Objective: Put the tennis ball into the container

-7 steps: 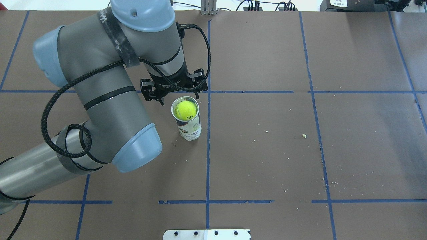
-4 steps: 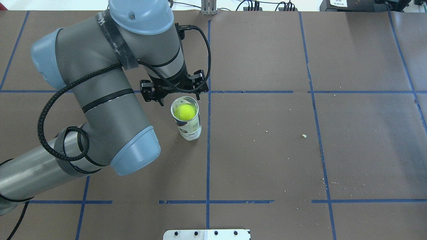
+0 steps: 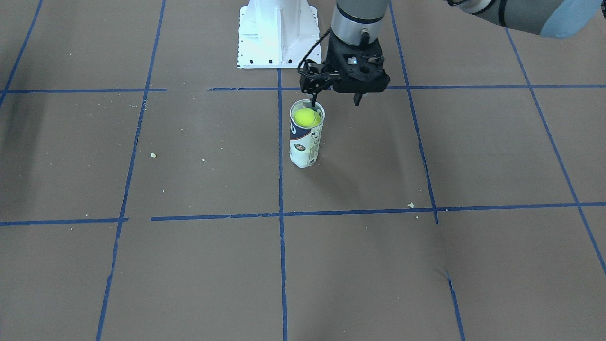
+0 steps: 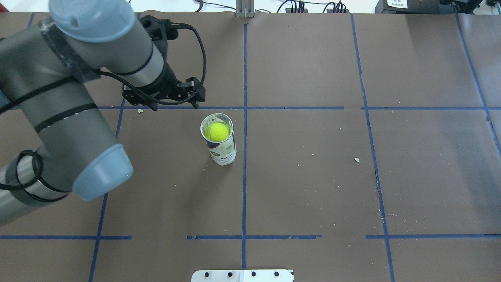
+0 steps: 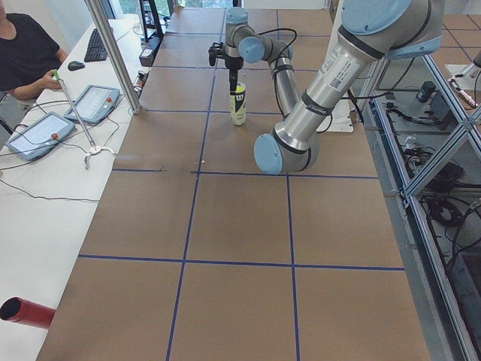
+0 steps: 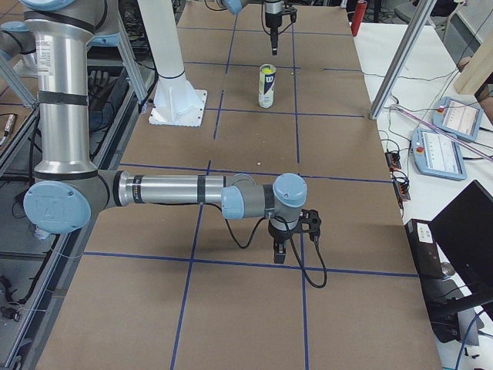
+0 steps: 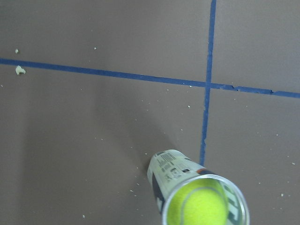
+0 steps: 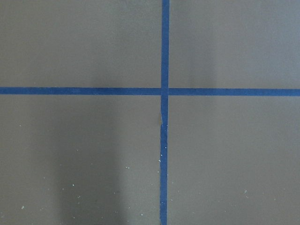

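The clear container (image 4: 221, 148) with its white and navy label stands upright near the table's middle. The neon yellow-green tennis ball (image 4: 218, 131) sits inside it, just below the rim. Both also show in the front view as the container (image 3: 303, 142) and ball (image 3: 307, 117), and in the left wrist view as the container (image 7: 171, 171) and ball (image 7: 199, 207). My left gripper (image 4: 175, 105) hangs open and empty, beyond the can and to its left, apart from it. My right gripper (image 6: 280, 258) points down at bare table far from the can; whether it is open or shut, I cannot tell.
The white robot base (image 3: 277, 33) stands behind the can at the table's robot side. Blue tape lines grid the brown table cover, with small crumbs (image 4: 356, 159) scattered on it. An operator (image 5: 26, 53) and tablets sit on a side desk.
The ball has settled slightly deeper into the can. My left arm has swung to the left, carrying the open gripper away from the can's rim.
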Robot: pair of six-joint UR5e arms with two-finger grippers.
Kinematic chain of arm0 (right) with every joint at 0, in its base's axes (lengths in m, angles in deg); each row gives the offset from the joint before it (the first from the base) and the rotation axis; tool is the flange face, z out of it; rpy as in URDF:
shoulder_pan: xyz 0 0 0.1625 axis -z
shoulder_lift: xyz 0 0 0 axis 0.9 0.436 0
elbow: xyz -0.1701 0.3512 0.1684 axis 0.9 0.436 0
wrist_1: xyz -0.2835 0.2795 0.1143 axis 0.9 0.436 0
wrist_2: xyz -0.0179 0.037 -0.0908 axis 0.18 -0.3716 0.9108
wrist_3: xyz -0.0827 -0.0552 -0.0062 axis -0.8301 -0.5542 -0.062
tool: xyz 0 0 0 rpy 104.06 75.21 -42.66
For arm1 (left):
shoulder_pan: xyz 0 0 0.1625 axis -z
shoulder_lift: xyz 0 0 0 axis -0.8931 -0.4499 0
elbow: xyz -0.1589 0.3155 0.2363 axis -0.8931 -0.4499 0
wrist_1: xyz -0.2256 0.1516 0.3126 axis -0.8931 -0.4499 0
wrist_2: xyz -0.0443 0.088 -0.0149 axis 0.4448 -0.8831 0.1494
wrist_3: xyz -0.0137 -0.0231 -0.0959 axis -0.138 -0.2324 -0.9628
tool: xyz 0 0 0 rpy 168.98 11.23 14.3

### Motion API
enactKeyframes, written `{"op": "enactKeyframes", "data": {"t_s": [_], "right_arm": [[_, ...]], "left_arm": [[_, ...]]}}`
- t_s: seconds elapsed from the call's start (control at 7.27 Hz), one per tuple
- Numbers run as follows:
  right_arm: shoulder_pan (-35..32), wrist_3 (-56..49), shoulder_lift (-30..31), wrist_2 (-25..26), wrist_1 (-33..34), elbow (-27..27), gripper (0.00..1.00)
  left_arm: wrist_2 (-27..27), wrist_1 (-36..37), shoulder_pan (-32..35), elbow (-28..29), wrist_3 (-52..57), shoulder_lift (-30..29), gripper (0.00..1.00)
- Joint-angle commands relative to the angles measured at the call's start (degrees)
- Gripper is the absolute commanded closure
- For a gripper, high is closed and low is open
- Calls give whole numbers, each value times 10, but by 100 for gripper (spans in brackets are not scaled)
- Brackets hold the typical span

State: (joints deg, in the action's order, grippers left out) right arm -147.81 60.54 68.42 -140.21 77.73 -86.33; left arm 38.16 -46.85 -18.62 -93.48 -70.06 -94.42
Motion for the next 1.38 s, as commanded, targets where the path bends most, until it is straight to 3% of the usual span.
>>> {"op": "enactKeyframes", "data": {"t_s": [0.0,0.28,0.55,0.83,1.24], "right_arm": [[0,0,0,0,0,0,0],[0,0,0,0,0,0,0],[0,0,0,0,0,0,0],[1,0,0,0,0,0,0],[0,0,0,0,0,0,0]], "left_arm": [[41,-60,127,11,132,98,0],[102,-70,249,42,352,187,0],[126,-71,347,84,551,265,0],[148,-82,414,109,655,342,0],[202,-158,449,205,679,378,0]]}}
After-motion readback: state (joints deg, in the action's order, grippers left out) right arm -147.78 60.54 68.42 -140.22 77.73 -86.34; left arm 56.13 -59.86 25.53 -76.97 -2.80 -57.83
